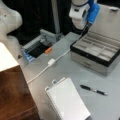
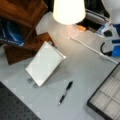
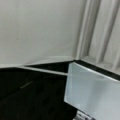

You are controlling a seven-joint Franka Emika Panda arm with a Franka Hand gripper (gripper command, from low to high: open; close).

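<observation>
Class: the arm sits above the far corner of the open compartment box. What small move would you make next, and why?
Probably a short descent. The hand hangs above the compartment box; the pen and notepad lie farther off on the table. I can see its fingers only blurrily.

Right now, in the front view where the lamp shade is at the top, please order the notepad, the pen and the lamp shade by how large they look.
1. Notepad and lamp shade: similar; the shade is cut off at the top and probably nearer the camera, so no ranking.
2. Pen: clearly smallest.

The gripper shows only in part, at the right edge.
</observation>
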